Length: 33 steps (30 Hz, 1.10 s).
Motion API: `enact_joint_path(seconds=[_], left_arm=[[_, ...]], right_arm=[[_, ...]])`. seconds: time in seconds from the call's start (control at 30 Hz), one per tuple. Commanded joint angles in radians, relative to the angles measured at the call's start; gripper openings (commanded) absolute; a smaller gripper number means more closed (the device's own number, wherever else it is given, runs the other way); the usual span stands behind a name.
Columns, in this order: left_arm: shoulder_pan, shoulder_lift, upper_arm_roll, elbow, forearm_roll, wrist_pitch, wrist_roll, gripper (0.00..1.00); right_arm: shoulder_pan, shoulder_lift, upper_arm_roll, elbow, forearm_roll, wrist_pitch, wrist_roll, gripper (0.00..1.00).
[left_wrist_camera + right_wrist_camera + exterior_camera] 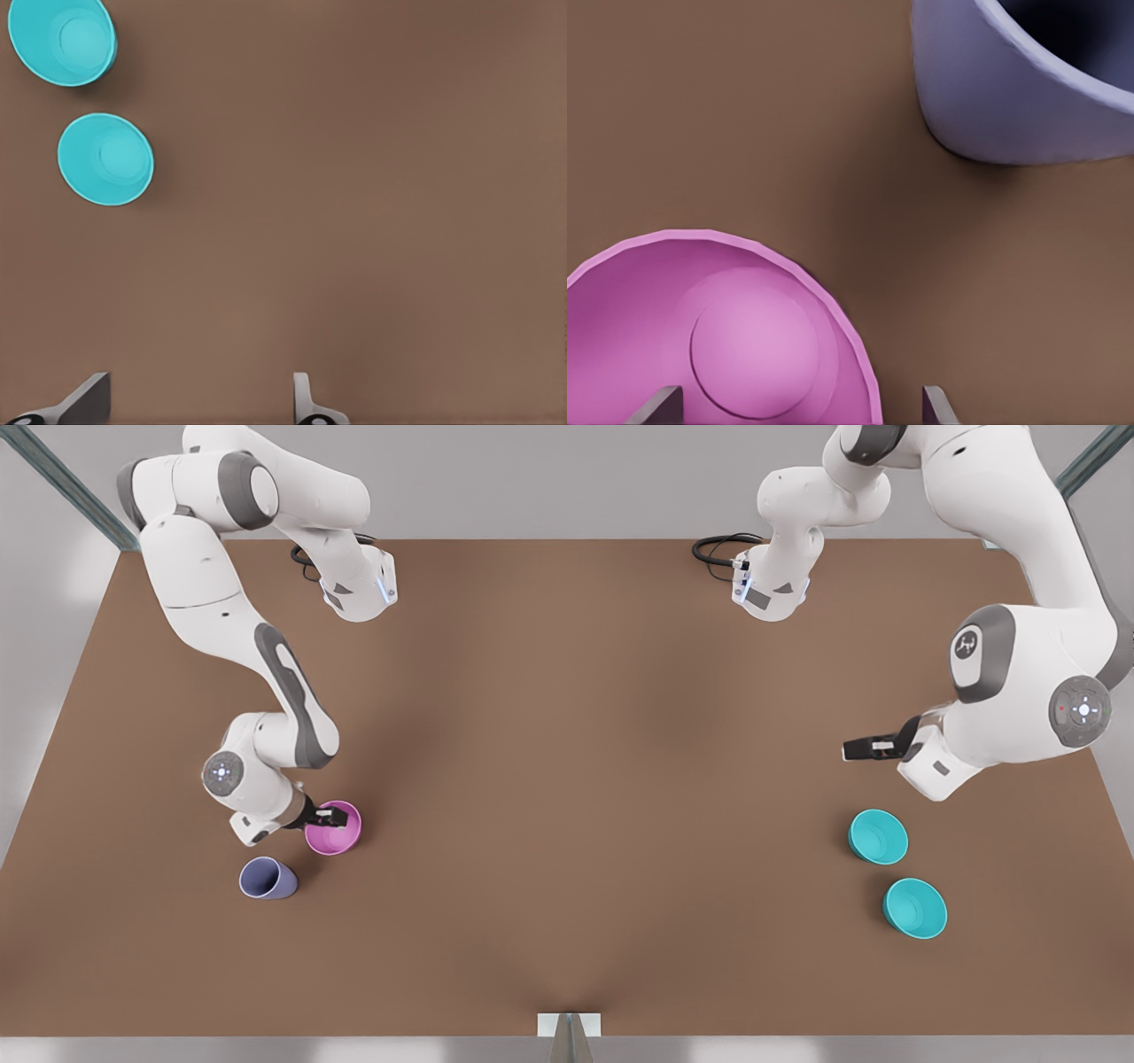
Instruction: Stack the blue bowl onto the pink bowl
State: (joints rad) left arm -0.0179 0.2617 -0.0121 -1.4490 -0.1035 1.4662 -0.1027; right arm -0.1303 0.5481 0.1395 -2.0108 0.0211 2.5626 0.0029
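The pink bowl (334, 828) (682, 328) stands upright at the front view's left. My right gripper (329, 815) (797, 409) is low over it and open, one finger inside the bowl and the other outside its rim. Two blue bowls (878, 837) (915, 908) stand one behind the other at the front view's right. The left wrist view shows the same pair (106, 159) (62, 40). My left gripper (864, 749) (199, 407) hovers open above the table, a little behind the nearer blue bowl, with nothing between its fingers.
A lavender-purple cup (267, 879) (1010, 88) stands close to the pink bowl, toward the table's front edge. The brown table (567, 779) stretches wide between the two groups. Black cables (722, 547) lie at the back by the arm bases.
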Motion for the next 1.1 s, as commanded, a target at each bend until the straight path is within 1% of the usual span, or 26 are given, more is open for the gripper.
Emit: enact_joint_path(seconds=[0.0,0.07,0.1,0.13,0.17,0.37,0.43,0.47,0.53,0.6,0.63,0.7,0.73,0.83,0.87,1.0,1.03,1.07], left_arm=[[-0.004,0.002,-0.002,0.001,0.001,-0.003,0.008,1.0],[-0.004,0.01,-0.002,-0.001,-0.001,-0.003,0.008,1.0],[0.0,0.016,-0.003,-0.001,-0.001,0.002,0.008,1.0],[0.001,0.016,-0.002,-0.001,0.001,0.002,0.008,1.0],[0.001,0.016,-0.002,-0.001,0.001,0.002,0.008,1.0],[0.004,0.031,-0.002,0.001,0.001,0.003,0.008,1.0],[0.004,0.031,0.0,0.001,0.001,0.003,0.008,1.0],[0.004,0.033,0.0,0.001,0.001,0.003,0.008,1.0],[0.004,0.033,0.0,0.002,0.002,0.005,0.008,1.0],[0.003,0.033,0.0,0.002,0.002,0.014,0.008,1.0],[0.003,0.033,0.0,0.002,0.002,0.014,0.008,1.0],[0.003,0.037,0.0,0.002,0.004,0.02,0.008,1.0],[0.004,0.039,0.0,0.002,0.004,0.02,0.008,1.0],[0.007,0.045,0.003,0.004,0.011,0.022,0.008,1.0],[0.007,0.048,0.003,0.004,0.053,0.055,0.008,1.0],[0.056,0.117,0.004,0.004,0.051,0.089,0.008,1.0],[0.075,0.171,0.032,-0.001,0.045,0.204,0.066,1.0],[0.111,0.221,0.073,-0.001,-0.002,0.261,0.194,1.0]], right_arm=[[0.0,0.012,0.0,0.001,0.005,0.057,0.02,1.0],[0.0,0.013,0.0,0.003,0.005,0.061,0.022,1.0],[0.0,0.012,0.002,0.004,0.005,0.061,0.02,0.95],[0.0,0.01,0.002,0.004,0.003,0.059,0.006,0.45],[0.0,0.01,0.002,0.006,0.003,0.059,-0.003,0.22],[0.0,0.006,0.012,0.03,0.007,0.05,-0.003,0.21],[0.005,0.013,0.09,0.087,0.037,0.002,0.0,0.21],[0.035,0.041,0.138,0.178,0.092,-0.07,0.012,0.21],[0.192,0.087,0.141,0.331,0.249,-0.084,0.106,0.21],[0.314,0.206,0.141,0.55,0.241,-0.082,0.316,0.21],[0.399,0.314,0.141,0.725,0.235,-0.082,0.429,0.21],[0.494,0.4,0.132,0.851,0.223,-0.082,0.555,0.21],[0.532,0.453,0.132,0.9,0.181,-0.076,0.6,0.21],[0.577,0.523,0.134,0.957,0.175,-0.073,0.603,0.21],[0.58,0.536,0.134,0.965,0.175,-0.071,0.601,0.21],[0.592,0.569,0.134,0.965,0.175,-0.056,0.601,0.21],[0.594,0.573,0.134,0.965,0.175,-0.045,0.6,0.21],[0.594,0.573,0.134,0.965,0.175,-0.042,0.6,0.42]])
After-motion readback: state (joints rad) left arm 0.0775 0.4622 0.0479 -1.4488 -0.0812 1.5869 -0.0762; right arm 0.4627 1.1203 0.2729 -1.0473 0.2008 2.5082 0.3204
